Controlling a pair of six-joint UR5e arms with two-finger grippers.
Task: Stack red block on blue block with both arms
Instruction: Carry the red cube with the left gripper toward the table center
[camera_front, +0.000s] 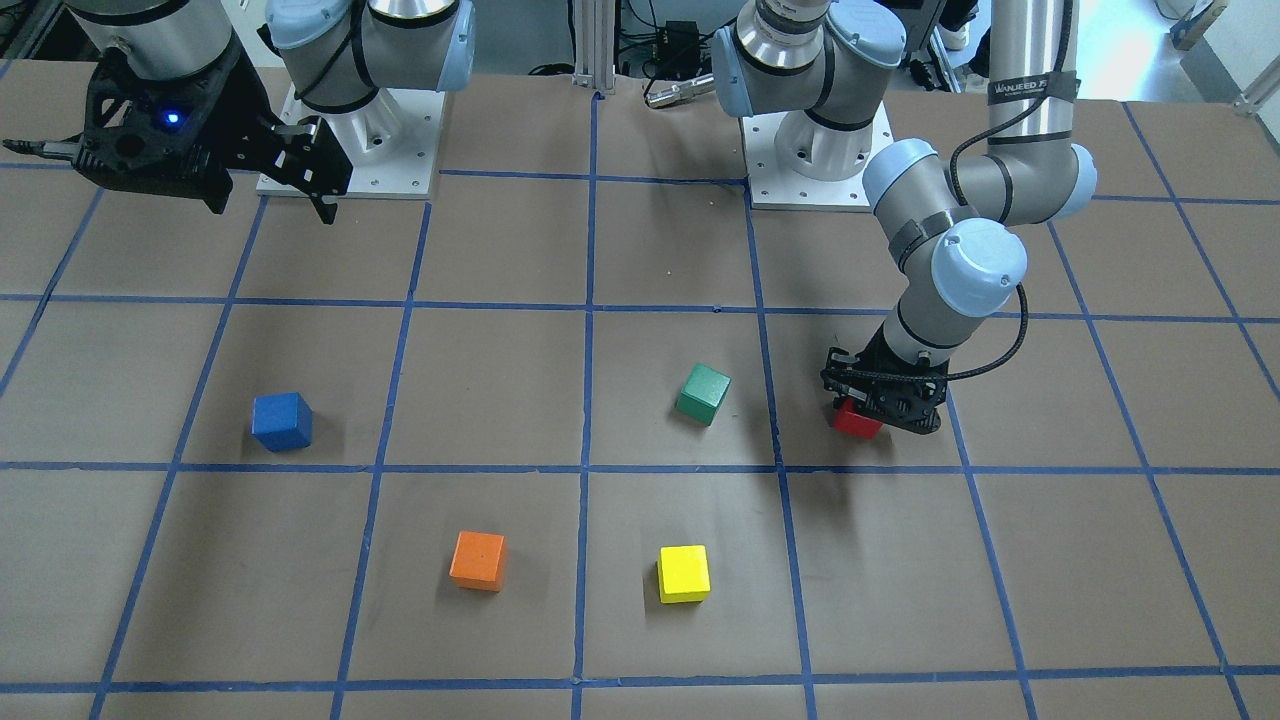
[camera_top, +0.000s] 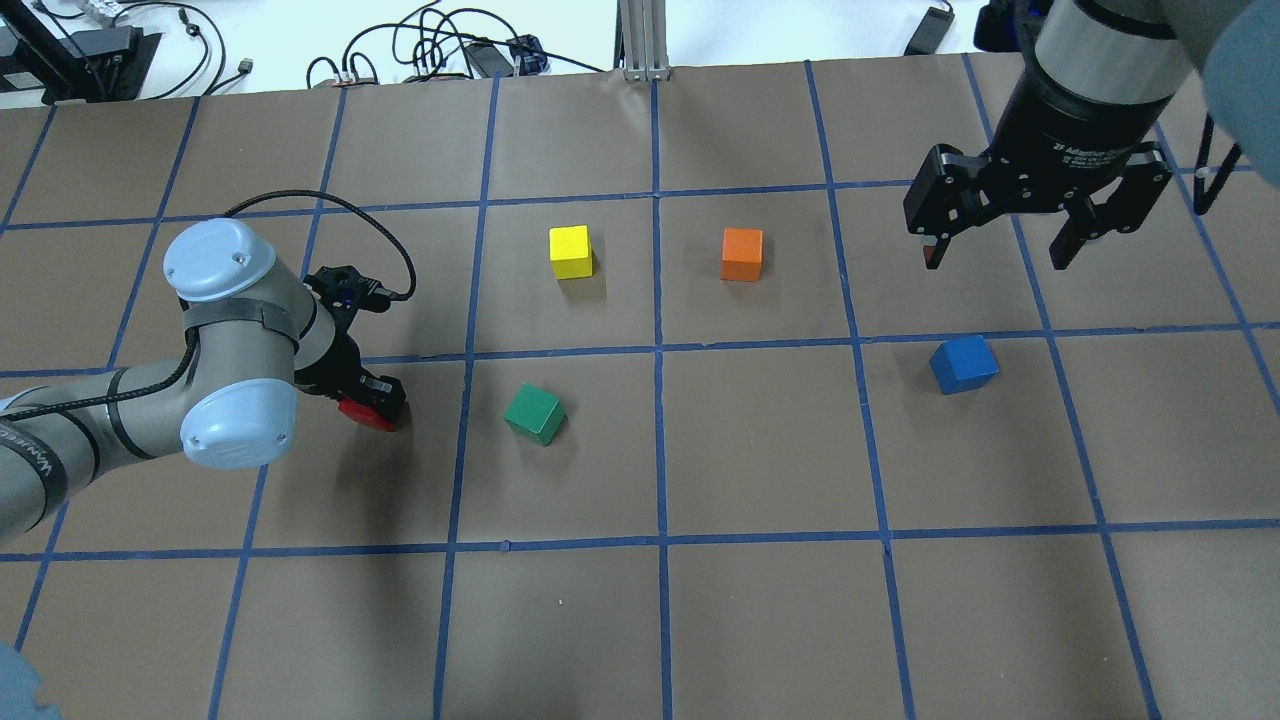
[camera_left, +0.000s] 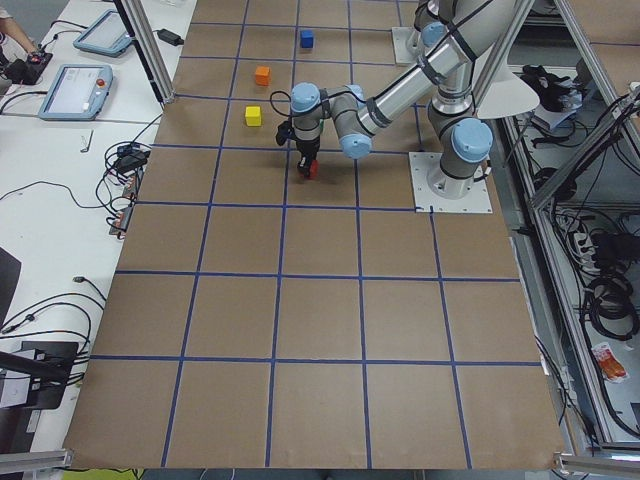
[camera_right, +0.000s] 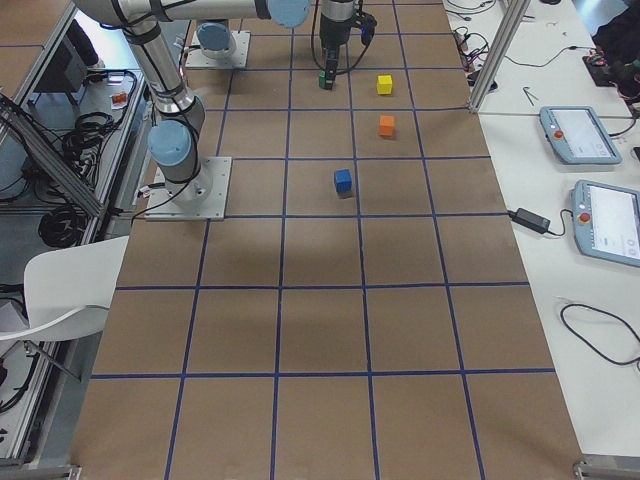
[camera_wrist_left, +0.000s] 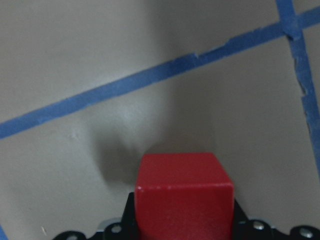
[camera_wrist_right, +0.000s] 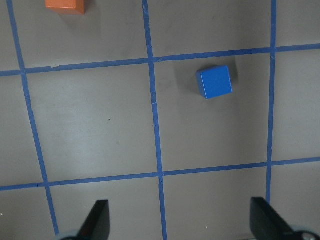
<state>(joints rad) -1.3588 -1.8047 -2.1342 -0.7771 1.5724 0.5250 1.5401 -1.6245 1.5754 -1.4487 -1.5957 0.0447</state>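
The red block (camera_front: 856, 420) sits between the fingers of my left gripper (camera_front: 888, 400), which is closing on it low over the table, at the left of the overhead view (camera_top: 372, 398). In the left wrist view the red block (camera_wrist_left: 184, 194) fills the bottom centre. The blue block (camera_top: 963, 364) stands alone on the table at the right of the overhead view, and shows in the right wrist view (camera_wrist_right: 214, 82). My right gripper (camera_top: 997, 250) is open and empty, high above the table, beyond the blue block.
A green cube (camera_top: 534, 414) lies just right of the red block. A yellow cube (camera_top: 570, 252) and an orange cube (camera_top: 742, 254) lie farther out. The brown table surface (camera_top: 760, 450) has a blue tape grid.
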